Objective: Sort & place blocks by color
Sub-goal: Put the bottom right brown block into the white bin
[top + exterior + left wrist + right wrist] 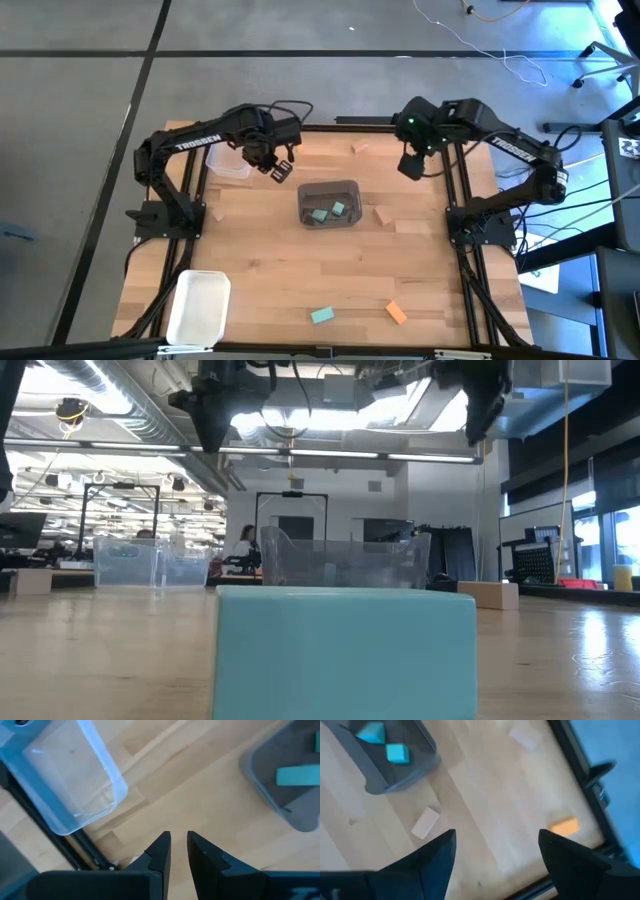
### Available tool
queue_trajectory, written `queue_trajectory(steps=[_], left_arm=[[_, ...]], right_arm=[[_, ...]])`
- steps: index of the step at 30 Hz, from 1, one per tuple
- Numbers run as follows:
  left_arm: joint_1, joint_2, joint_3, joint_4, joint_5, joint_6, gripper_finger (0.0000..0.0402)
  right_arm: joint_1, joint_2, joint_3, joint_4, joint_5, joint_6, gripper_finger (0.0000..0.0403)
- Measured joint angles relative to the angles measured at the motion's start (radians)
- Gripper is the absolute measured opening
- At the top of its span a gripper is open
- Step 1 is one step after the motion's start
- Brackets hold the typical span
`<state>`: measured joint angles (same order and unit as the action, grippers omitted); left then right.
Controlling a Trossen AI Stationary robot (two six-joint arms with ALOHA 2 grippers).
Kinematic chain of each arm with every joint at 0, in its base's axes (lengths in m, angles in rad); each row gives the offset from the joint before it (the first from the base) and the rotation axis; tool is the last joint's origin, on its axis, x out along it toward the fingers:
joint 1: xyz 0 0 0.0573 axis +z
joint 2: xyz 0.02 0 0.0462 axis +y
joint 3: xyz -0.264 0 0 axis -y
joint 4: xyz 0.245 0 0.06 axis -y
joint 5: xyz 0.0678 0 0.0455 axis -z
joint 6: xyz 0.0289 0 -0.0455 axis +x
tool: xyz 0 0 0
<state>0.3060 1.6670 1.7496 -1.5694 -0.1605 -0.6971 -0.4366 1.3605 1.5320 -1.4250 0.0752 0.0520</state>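
Hovering above the bench [280, 270], the left hand [281, 170] has its fingers nearly closed on nothing, beside a clear bin [230, 163]; the right hand [411, 165] hangs released, fingers wide; two teal blocks [329, 212] lie in the grey bin [329, 187]; another teal block [321, 316] and an orange block [396, 313] sit near the front edge; tan blocks [384, 215] lie scattered.

Left arm — folded in from 9 o'clock, left end effector [282, 167] raised at about 11 o'clock, fingers [159, 851] nearly together, empty. Right arm — right end effector [411, 164] raised at 1 o'clock, jaws spread wide, empty.
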Motion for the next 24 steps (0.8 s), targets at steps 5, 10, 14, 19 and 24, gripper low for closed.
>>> queue_trajectory(steps=[5,10,14,19,24], left_arm=[[0.023,-0.006,0.0,-0.002,-0.014,0.001,0.0055],[0.028,-0.006,0.0,-0.001,-0.015,0.053,0.0055],[0.028,-0.006,0.0,-0.001,-0.015,0.061,0.0055],[0.028,-0.006,0.0,-0.001,-0.036,0.092,0.0055],[0.028,-0.006,0.0,-0.001,-0.059,0.107,0.0055]], right_arm=[[-0.02,0.0,-0.115,0.025,-0.016,0.159,0.0281],[-0.027,0.0,-0.235,0.08,-0.044,0.229,0.0281],[-0.027,0.0,-0.322,0.145,-0.152,0.231,0.0281],[-0.026,0.0,-0.422,0.271,-0.288,0.263,0.0281],[-0.026,0.0,-0.491,0.337,-0.352,0.289,0.0281]])
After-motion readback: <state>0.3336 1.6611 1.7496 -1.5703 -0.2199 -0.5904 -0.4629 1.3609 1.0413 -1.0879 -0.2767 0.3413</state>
